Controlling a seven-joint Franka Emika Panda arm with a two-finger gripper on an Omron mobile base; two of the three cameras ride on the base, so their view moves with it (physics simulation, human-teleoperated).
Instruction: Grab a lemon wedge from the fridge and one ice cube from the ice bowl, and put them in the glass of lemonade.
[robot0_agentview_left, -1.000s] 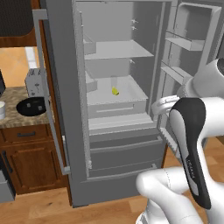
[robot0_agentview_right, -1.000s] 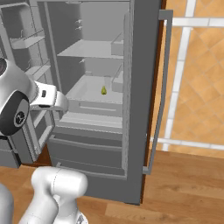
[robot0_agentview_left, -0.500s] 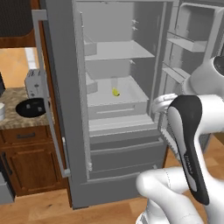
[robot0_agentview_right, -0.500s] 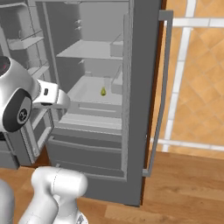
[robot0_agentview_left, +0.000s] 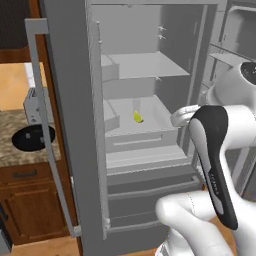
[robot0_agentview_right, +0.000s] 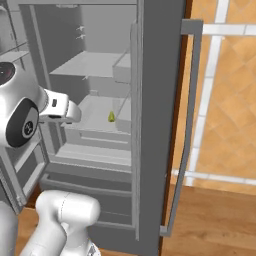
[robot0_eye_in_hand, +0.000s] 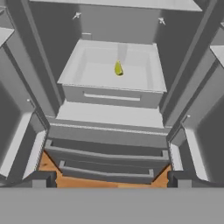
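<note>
Left of the fridge (robot0_agentview_left: 70, 125): toaster (robot0_agentview_left: 33, 106), left base view.

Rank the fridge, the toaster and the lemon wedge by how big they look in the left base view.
1. fridge, by far the largest.
2. toaster, partly hidden behind the fridge door.
3. lemon wedge, tiny.

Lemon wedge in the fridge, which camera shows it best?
The hand view: the lemon wedge sits centred, straight ahead on the fridge shelf. Both base views show it smaller, from the side, deep inside.
</note>
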